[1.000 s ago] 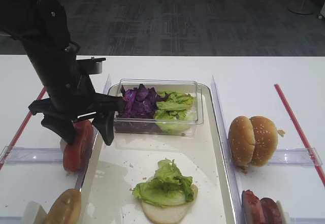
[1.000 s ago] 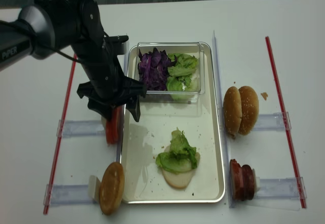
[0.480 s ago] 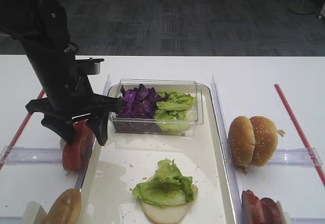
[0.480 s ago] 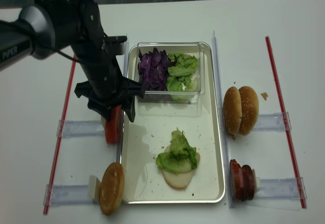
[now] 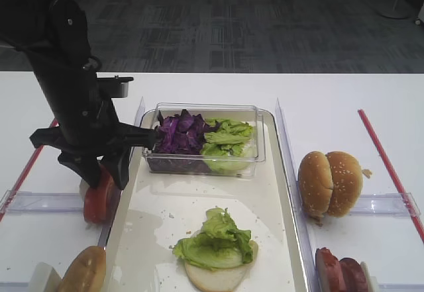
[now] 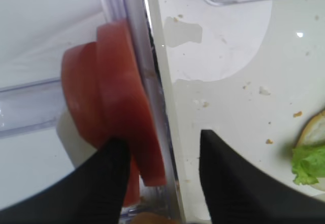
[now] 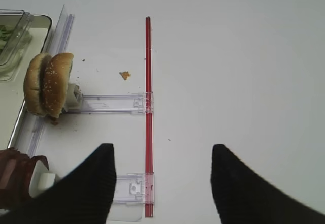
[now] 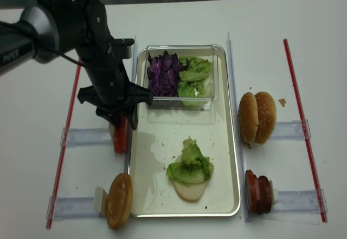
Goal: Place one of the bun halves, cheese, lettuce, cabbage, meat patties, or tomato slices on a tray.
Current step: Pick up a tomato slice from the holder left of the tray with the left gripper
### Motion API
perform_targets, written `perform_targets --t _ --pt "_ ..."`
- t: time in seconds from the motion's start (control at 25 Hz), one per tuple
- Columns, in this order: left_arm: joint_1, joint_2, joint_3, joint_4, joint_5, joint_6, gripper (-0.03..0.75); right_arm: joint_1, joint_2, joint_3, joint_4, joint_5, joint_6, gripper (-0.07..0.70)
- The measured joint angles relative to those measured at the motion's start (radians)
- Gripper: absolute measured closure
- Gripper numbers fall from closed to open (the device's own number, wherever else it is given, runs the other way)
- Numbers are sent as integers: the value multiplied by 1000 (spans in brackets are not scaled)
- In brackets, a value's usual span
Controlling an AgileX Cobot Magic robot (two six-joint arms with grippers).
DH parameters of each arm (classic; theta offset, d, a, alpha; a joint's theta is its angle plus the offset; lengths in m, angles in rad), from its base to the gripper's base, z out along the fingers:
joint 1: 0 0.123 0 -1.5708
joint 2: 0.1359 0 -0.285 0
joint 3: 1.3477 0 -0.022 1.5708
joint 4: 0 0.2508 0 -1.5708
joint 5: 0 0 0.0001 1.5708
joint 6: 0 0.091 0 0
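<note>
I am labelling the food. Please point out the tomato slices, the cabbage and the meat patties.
tomato slices (image 6: 114, 107): left wrist view, flat face.
cabbage (image 8: 164, 72): realsense high view, middle of pile.
meat patties (image 8: 259, 191): realsense high view, top edge.

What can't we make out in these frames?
- Left gripper grip: left wrist view shows fingers straddling the tomato slices, contact unclear; exterior high view also shows the fingers around them.
- Meat patties: cut by the bottom edge in the exterior high view.
- Cheese: not seen in any view.
- Right gripper: only dark fingers, fingertips cut off.
</note>
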Motion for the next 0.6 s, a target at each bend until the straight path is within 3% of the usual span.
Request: perform_targets --t 0.6 --pt "0 0 0 46 0 -30 568 0 0 0 0 0 0 186"
